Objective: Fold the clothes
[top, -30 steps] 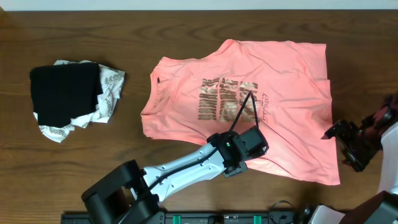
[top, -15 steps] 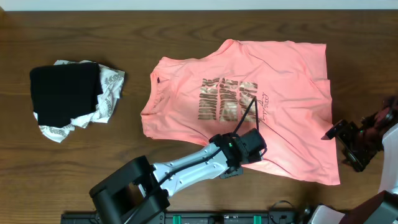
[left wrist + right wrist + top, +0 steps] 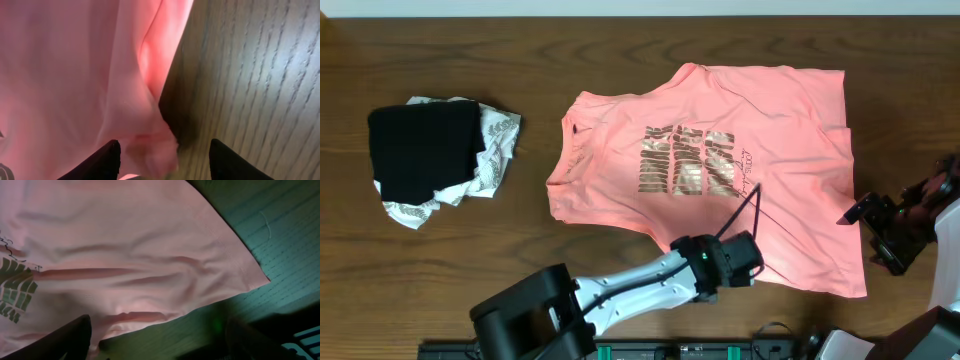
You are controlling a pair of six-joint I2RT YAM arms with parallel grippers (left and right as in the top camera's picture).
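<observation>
While left tool (image 3: 165, 150) gapes, T-shirt (image 3: 790, 110) spread flat

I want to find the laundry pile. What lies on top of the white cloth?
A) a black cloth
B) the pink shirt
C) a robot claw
A: the black cloth lies folded on the white cloth, apart from the pink shirt.

The salmon-pink T-shirt (image 3: 785, 215) lies spread right of centre on the table (image 3: 620, 60), left gripper (image 3: 732, 262) over its near hem, right gripper (image 3: 872, 238) just beside its right edge.
</observation>
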